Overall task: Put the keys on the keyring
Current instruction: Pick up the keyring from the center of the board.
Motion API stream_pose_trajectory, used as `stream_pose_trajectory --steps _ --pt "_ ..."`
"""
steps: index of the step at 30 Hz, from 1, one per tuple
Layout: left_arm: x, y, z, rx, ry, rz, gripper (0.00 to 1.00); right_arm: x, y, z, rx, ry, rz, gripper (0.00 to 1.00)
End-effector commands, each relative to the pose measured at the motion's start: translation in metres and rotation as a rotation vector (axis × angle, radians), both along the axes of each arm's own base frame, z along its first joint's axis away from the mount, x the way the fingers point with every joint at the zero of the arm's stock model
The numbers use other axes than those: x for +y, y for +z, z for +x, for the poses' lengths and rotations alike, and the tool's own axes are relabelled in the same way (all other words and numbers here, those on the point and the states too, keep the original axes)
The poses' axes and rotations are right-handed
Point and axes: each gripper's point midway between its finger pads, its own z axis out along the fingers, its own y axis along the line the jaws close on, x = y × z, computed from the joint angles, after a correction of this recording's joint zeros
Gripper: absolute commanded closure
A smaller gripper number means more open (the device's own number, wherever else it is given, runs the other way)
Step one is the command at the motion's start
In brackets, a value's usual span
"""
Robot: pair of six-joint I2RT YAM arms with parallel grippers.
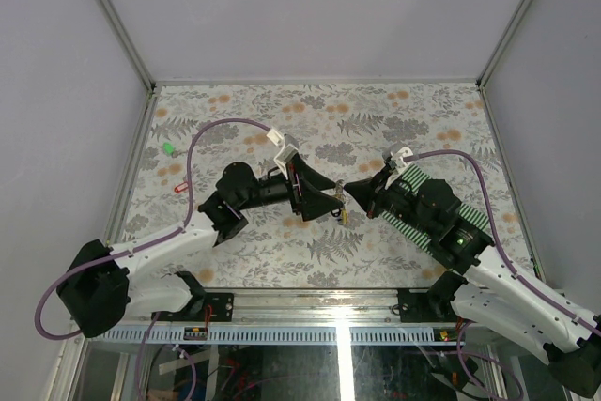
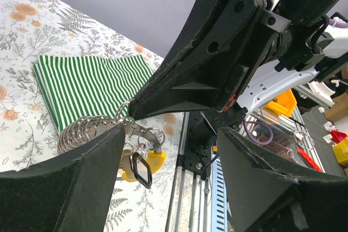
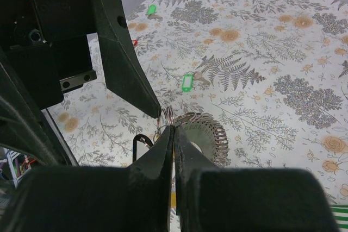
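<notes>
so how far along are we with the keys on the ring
One yellow key already seems to hang on the keyring. The right gripper pinches the ring; the left gripper stands open beside it, empty. Two green keys and a red key lie loose on the table, not yet threaded.

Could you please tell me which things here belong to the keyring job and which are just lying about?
Job: keyring, yellow key hanging from it, loose green key, red key.
Lying about: striped mat.
</notes>
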Motion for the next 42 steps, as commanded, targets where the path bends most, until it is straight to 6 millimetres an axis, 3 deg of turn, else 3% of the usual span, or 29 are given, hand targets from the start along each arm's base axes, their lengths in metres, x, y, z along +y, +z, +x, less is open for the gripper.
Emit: stream_pose_trajectory --steps 1,12,21,31,39,42 --pt "-0.004 0.007 -0.005 -0.033 -0.03 -0.023 0.3 -0.001 0.055 0.002 -0.115 -0.011 0.125 1.0" --pt "-0.004 0.011 -0.008 -0.043 -0.042 -0.035 0.31 -0.003 0.053 0.005 -0.107 -0.032 0.116 1.0" --pt "-0.005 0.013 -0.014 -0.054 -0.076 -0.037 0.41 -0.007 0.048 0.011 -0.085 -0.076 0.103 1.0" --pt "-0.003 0.02 -0.022 -0.08 -0.108 -0.049 0.44 -0.006 0.046 0.014 -0.072 -0.081 0.092 1.0" --pt "0.015 0.022 0.009 -0.053 0.137 -0.081 0.39 -0.001 0.053 0.005 -0.087 -0.026 0.11 1.0" --pt "0.019 0.022 0.017 -0.039 0.19 -0.082 0.31 0.001 0.054 0.001 -0.09 -0.002 0.118 1.0"
